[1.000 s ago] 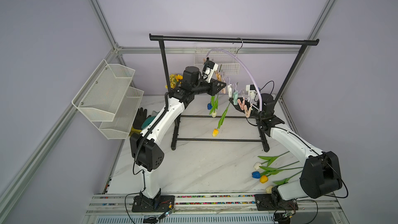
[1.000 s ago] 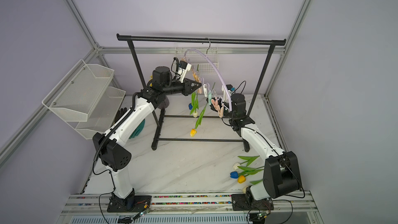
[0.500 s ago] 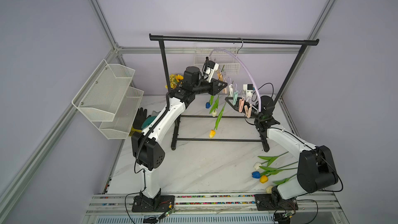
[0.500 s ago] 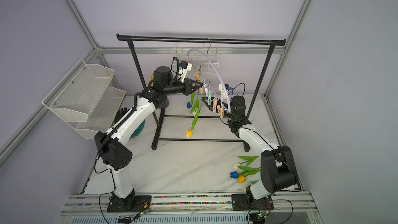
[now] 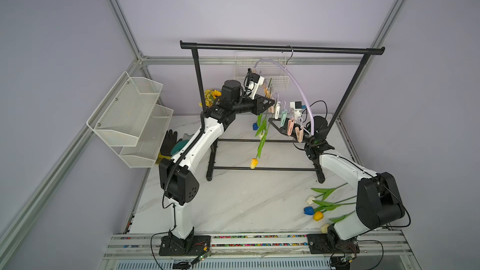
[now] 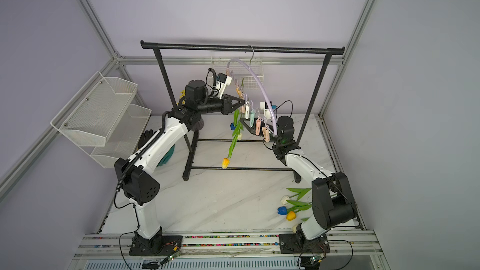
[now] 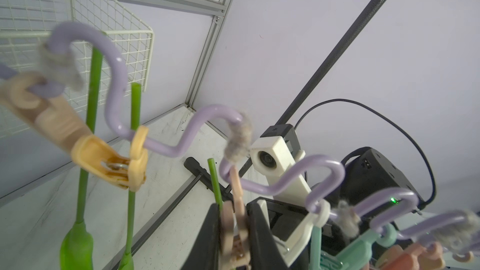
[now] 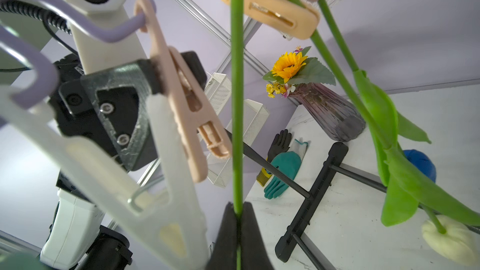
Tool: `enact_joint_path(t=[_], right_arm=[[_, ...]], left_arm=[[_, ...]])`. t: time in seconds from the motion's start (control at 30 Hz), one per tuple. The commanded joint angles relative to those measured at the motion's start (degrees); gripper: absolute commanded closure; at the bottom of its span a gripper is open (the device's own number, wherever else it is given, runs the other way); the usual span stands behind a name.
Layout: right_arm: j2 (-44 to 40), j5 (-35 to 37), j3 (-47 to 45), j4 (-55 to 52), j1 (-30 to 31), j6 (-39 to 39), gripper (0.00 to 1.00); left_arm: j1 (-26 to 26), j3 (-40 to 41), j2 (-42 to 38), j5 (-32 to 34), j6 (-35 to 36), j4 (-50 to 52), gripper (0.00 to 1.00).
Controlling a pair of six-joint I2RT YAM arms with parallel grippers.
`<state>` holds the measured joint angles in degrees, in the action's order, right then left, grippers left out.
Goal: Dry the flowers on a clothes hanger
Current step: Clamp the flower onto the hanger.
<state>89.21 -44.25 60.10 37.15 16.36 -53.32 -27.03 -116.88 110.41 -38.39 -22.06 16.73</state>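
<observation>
Since a second ago the yellow tulip (image 5: 254, 162) has swung nearer the left gripper (image 7: 233, 219). It hangs head-down under the clothes hanger (image 5: 293, 76), with its stem just beside the pink peg (image 8: 181, 100). That gripper squeezes the peg, parting its mouth, and the right gripper (image 8: 237, 219) is clamped on the stem. If the hanger sways (it hangs freely by its hook), the stem could miss the mouth. The right forearm angles up and inward; the left wrist lies level.
</observation>
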Motion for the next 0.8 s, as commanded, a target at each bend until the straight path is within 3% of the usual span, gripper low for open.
enact_joint_path(t=[0.0, 0.77], right_arm=[[0.26, -1.12, 1.52, 2.76, 0.36, -0.47, 1.00], [1.54, -0.85, 4.19, 2.93, 0.58, -1.07, 1.00]], left_arm=[[0.32, -0.10, -0.05, -1.02, -1.30, -3.48, 1.00], [0.31, 0.25, 0.13, -2.13, -1.78, -3.90, 1.00]])
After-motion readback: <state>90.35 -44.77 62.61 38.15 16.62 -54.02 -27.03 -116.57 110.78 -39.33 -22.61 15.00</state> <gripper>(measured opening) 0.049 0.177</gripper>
